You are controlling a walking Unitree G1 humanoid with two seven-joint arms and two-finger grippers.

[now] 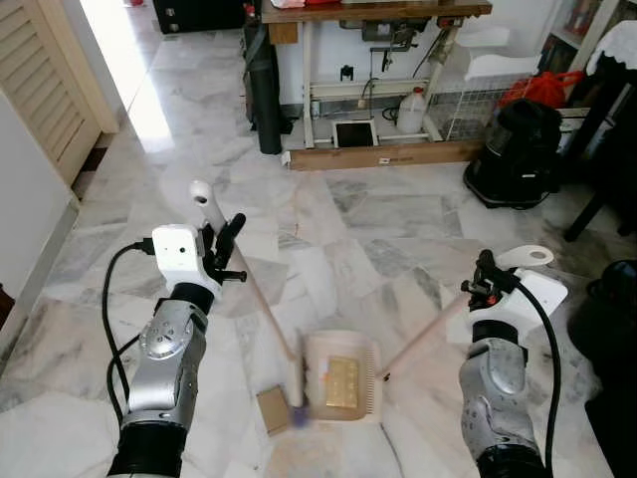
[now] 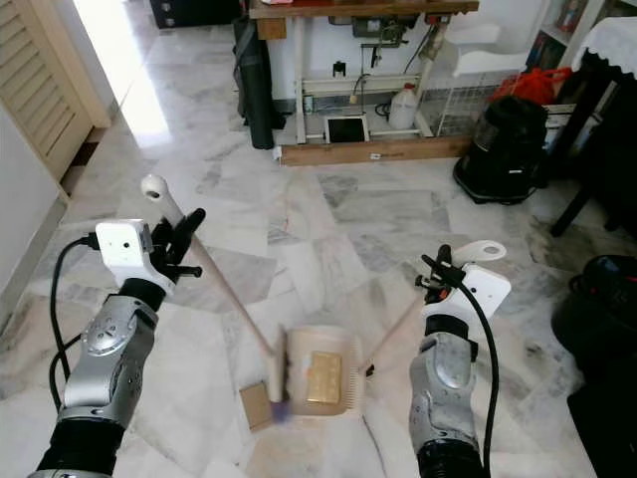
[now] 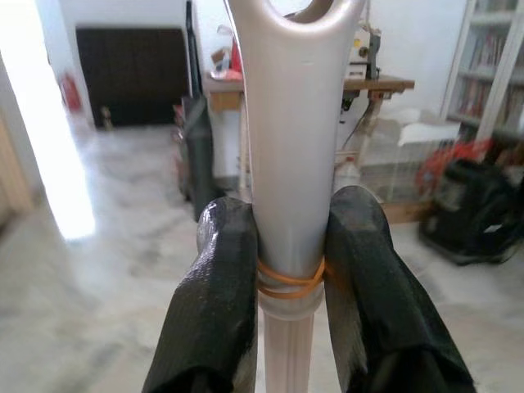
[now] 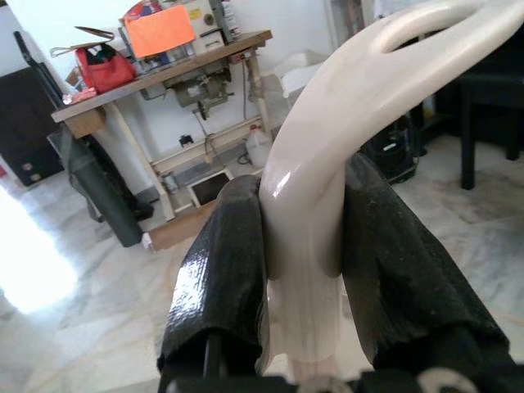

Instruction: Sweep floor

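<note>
My left gripper (image 1: 224, 239) is shut on the pale broom handle (image 3: 292, 123), just above an orange rubber band. The handle slants down to the broom head (image 1: 296, 398) on the marble floor. On the other side, my right gripper (image 1: 490, 282) is shut on the cream dustpan handle (image 4: 327, 164). The beige dustpan (image 1: 366, 398) lies flat on the floor between my arms, with a tan block (image 1: 341, 381) inside it. A small brown cardboard piece (image 1: 271, 409) lies on the floor, just left of the broom head.
A sewing table (image 1: 378, 12) stands at the back, with a wooden plank (image 1: 388, 156), a white jug (image 1: 411, 110) and a black roll (image 1: 264, 100) at its feet. A black vacuum (image 1: 518, 149) and dark furniture (image 1: 607, 189) line the right. A louvred door (image 1: 40, 80) is on the left.
</note>
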